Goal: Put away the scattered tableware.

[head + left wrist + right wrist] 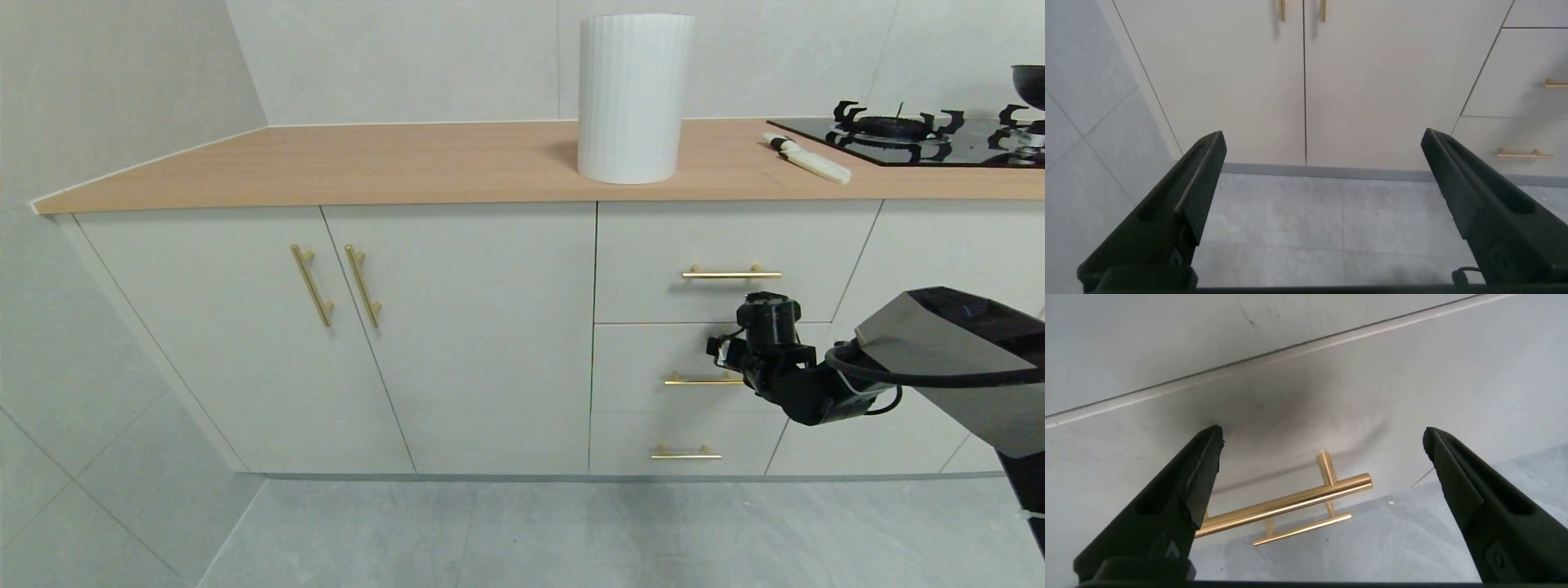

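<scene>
Hovering low before the drawers (637, 359), the right arm (939, 343) points its right fingers (1188, 490), spread wide, at the middle drawer handle (1290, 503); the left fingers (1184, 196) gape apart above the floor (1323, 220).

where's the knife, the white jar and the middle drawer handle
knife (816, 166), head view, on its pale blade
white jar (630, 98), head view, middle of its ribbed side
middle drawer handle (694, 380), head view, on the bar

Home kitchen, by the look of it: wooden countertop (367, 163), pale cabinets (473, 343) with brass bar handles (731, 274), gas hob (898, 145), tiled floor (571, 531).
</scene>
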Tool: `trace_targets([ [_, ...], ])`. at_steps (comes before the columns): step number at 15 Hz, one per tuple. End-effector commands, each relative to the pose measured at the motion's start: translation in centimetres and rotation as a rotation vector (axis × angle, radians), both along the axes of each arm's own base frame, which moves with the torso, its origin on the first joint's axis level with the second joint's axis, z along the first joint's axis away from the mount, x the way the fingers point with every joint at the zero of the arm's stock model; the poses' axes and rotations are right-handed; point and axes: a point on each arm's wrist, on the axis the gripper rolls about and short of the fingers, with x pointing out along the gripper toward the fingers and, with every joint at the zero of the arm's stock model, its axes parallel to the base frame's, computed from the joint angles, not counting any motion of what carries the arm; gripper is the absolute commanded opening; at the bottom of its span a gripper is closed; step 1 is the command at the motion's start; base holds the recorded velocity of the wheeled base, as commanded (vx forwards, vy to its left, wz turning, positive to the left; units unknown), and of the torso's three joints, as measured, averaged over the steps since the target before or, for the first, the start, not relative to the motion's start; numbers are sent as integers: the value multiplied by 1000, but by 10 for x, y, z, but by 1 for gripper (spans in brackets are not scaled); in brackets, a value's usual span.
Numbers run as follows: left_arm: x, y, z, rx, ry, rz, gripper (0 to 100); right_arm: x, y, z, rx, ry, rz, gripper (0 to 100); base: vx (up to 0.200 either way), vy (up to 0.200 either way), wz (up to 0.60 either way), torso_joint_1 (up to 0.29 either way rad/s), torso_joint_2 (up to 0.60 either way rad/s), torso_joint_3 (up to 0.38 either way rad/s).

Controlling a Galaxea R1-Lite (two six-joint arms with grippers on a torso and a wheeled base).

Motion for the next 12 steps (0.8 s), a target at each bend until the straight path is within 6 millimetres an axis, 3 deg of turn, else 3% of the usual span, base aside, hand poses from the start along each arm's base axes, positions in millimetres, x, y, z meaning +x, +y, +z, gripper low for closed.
trace_targets([
  [1, 0, 0, 0, -2, 0, 0, 100, -15, 0, 17, 1, 11, 25, 100, 0, 0, 0, 0, 0, 0],
  [3, 0, 0, 0, -2, -1, 1, 100, -38, 4, 35, 18, 33, 105, 100, 0, 0, 0, 0, 0, 0],
  [5, 0, 0, 0, 0, -1, 0, 100, -67, 10, 65, 21, 6, 155, 100, 0, 0, 0, 0, 0, 0],
  [8, 0, 0, 0, 0, 0, 1, 100, -139, 2, 132, 13, -102, 190, 100, 0, 0, 0, 0, 0, 0],
  [10, 0, 0, 0, 0, -1, 0, 100, -190, -14, 156, -25, -157, 196, 100, 0, 0, 0, 0, 0, 0],
  [11, 0, 0, 0, -2, -1, 0, 100, -219, -20, 163, -44, -184, 208, 100, 0, 0, 0, 0, 0, 0],
  [12, 0, 0, 0, -2, -1, 1, 100, -236, -23, 167, -52, -202, 220, 100, 0, 0, 0, 0, 0, 0],
])
